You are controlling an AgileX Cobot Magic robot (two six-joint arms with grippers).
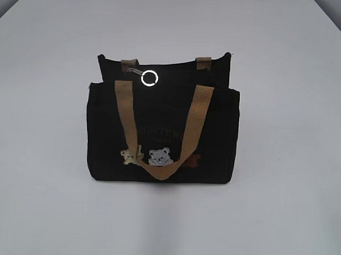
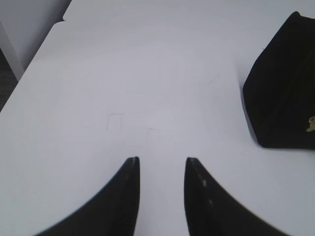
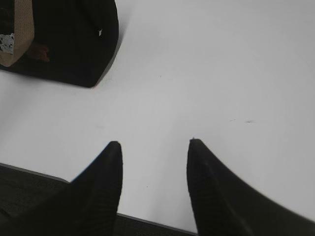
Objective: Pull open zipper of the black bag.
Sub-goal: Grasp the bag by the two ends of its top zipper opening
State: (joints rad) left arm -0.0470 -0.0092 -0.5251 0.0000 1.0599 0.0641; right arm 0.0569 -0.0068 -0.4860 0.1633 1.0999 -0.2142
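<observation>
The black bag (image 1: pixel 162 127) stands upright in the middle of the white table, its front tan handle hanging down over little embroidered bears. At the bag's top left, the zipper's grey pull tab carries a shiny silver ring (image 1: pixel 150 78). Neither arm shows in the exterior view. My left gripper (image 2: pixel 162 160) is open over bare table, with the bag's end (image 2: pixel 285 88) off to its right. My right gripper (image 3: pixel 155 143) is open above the table's near edge, and the bag's corner (image 3: pixel 74 44) sits at its upper left. Nothing lies between either pair of fingers.
The white table (image 1: pixel 279 209) spreads around the bag on every side. Its near edge (image 3: pixel 147 221) runs just under my right gripper, with dark floor below. Faint pencil marks (image 2: pixel 118 118) show on the surface ahead of my left gripper.
</observation>
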